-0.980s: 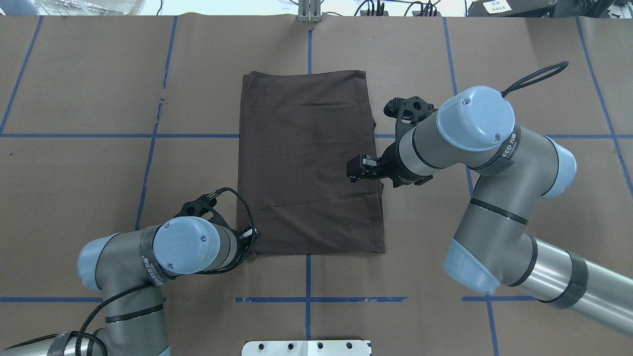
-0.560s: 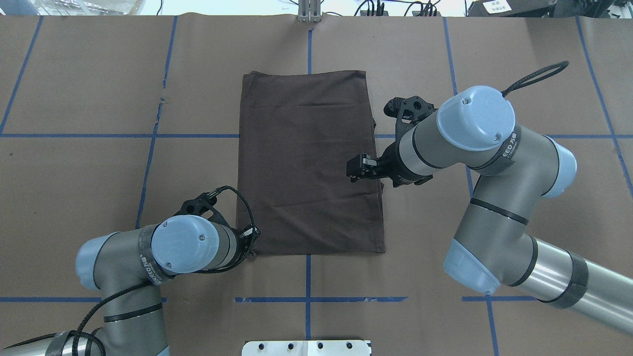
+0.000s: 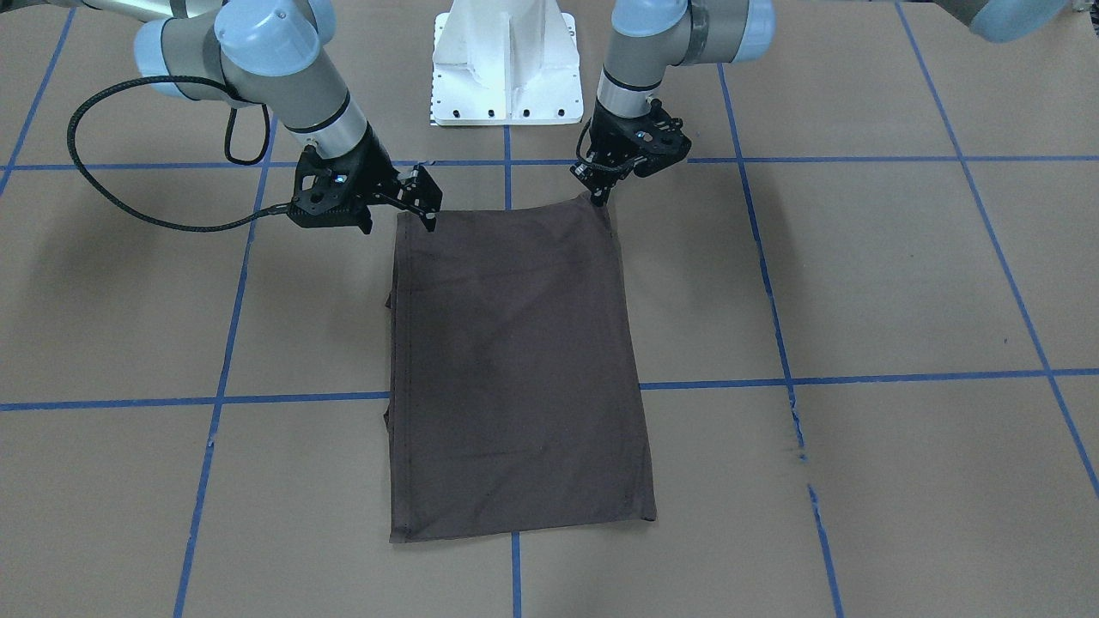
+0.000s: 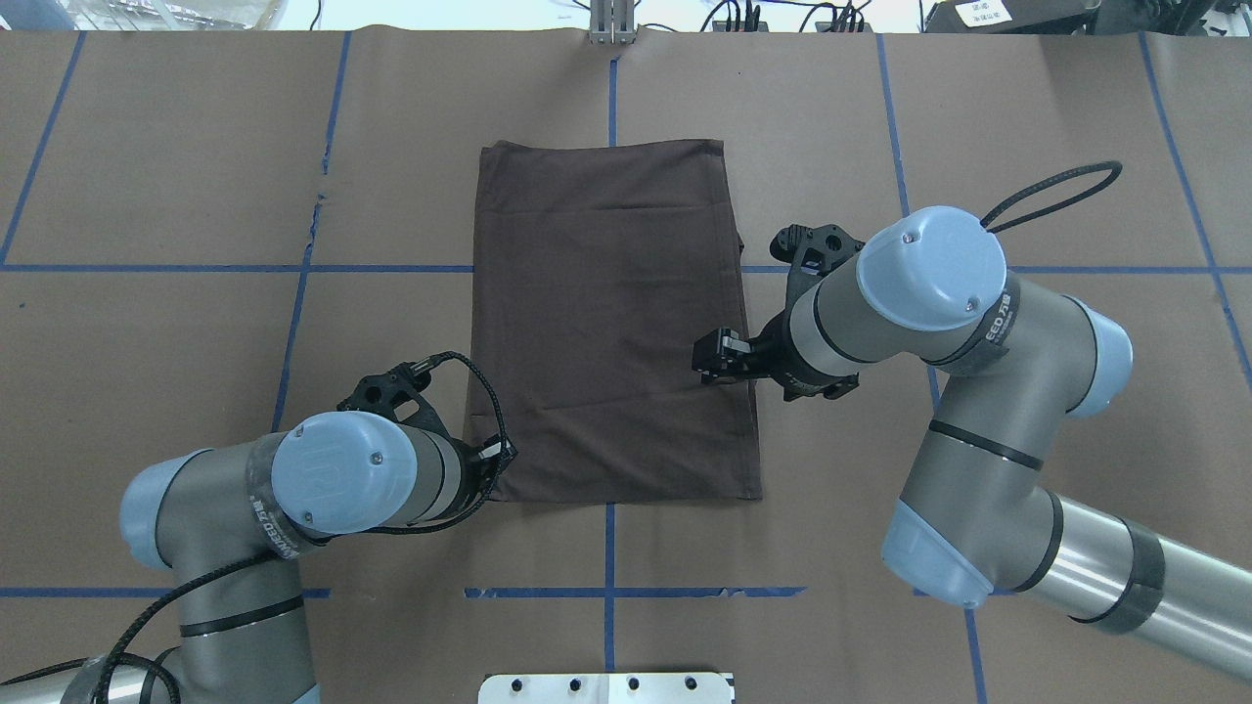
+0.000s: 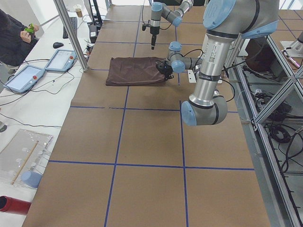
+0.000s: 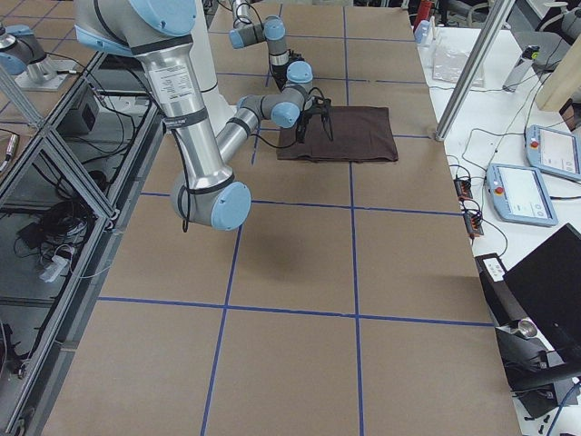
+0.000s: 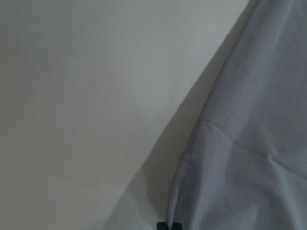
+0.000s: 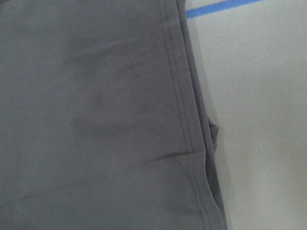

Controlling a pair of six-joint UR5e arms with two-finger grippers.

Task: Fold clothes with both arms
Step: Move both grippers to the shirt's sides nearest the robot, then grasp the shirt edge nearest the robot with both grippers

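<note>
The dark brown T-shirt [image 4: 611, 323] lies flat on the brown paper, folded into a tall rectangle, also seen in the front view [image 3: 515, 369]. My left gripper [image 4: 497, 460] sits at its near-left corner, which is the top right corner in the front view [image 3: 595, 190]. Its fingers look shut on that corner. In the left wrist view the cloth [image 7: 249, 158] creases toward a fingertip [image 7: 169, 225]. My right gripper [image 4: 714, 360] hovers open over the shirt's right edge and holds nothing. The right wrist view shows the hemmed edge [image 8: 187, 120].
The white base pedestal [image 3: 505, 69] stands at the robot's side of the table. Blue tape lines [image 4: 608, 548] cross the paper. A metal post [image 5: 71, 33], control tablets [image 5: 23, 78] and a person [image 5: 12, 38] are beyond the far edge.
My right gripper has moved a little toward the robot along the shirt's right edge. The left arm's elbow has swung outward and back, while its gripper stays at the corner.
</note>
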